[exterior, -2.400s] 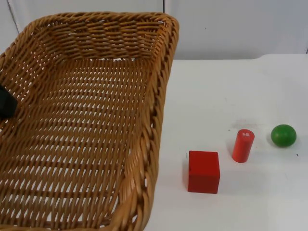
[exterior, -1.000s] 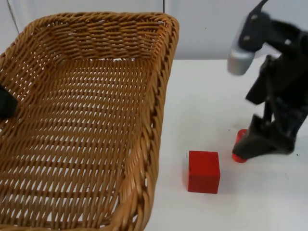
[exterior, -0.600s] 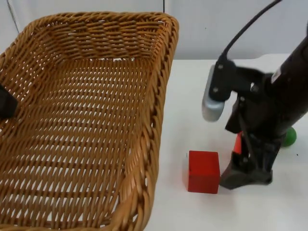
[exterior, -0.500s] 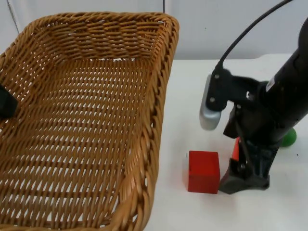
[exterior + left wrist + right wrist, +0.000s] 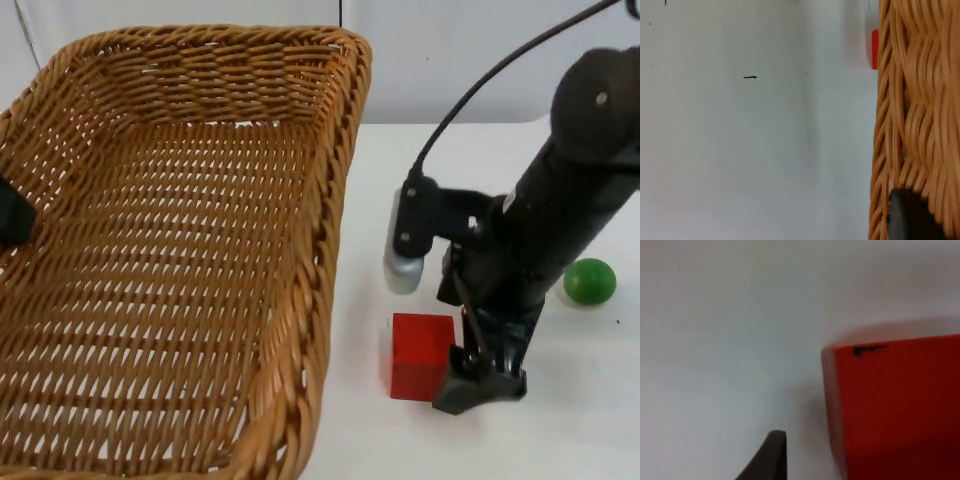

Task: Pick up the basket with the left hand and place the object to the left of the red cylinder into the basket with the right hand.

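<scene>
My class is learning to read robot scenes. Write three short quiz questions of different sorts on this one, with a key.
1. True or false: the green ball lies inside the basket.
2. Which thing is the right gripper beside? A the red block; B the green ball; C the basket.
3. Fill in: the left gripper sits at the basket's ____.

Key: 1 false, it lies on the table; 2 A; 3 rim.

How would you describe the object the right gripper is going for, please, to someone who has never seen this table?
Start at the big wicker basket held up by the left gripper. On the white table just right of it lies a red cube, with the right gripper at its right side. Its neighbour, a green ball, is round.
</scene>
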Robot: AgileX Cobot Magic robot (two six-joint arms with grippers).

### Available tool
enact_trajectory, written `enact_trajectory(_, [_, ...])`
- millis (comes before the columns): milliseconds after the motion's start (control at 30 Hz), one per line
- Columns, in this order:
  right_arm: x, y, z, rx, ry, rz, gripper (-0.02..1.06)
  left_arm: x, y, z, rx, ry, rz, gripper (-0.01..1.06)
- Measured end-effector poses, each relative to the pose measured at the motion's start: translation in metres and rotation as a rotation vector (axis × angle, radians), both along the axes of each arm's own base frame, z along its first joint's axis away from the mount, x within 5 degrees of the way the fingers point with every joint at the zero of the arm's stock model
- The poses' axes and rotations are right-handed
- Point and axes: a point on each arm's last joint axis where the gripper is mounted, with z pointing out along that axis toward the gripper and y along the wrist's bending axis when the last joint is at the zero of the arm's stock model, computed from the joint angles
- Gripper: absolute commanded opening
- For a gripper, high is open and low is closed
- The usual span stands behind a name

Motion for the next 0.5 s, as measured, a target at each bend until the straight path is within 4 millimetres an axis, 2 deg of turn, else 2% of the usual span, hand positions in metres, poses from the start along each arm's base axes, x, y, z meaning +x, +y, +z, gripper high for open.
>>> enact_trajectory(200, [0.0,0.001,-0.018,-0.023,0.019,0.025,1.05,0.0,0.0,0.0,-0.001,0.002,0.005,0.0])
enact_trajectory(400, [-0.001,0.007,-0.02,-0.007,-0.012,0.063,1.05,0.0,0.0,0.0,0.0,0.0,0.007,0.0])
enact_trajectory(500, [-0.005,0.019,-0.019,0.006,-0.04,0.093,1.05,0.0,0.0,0.0,0.0,0.0,0.007,0.0])
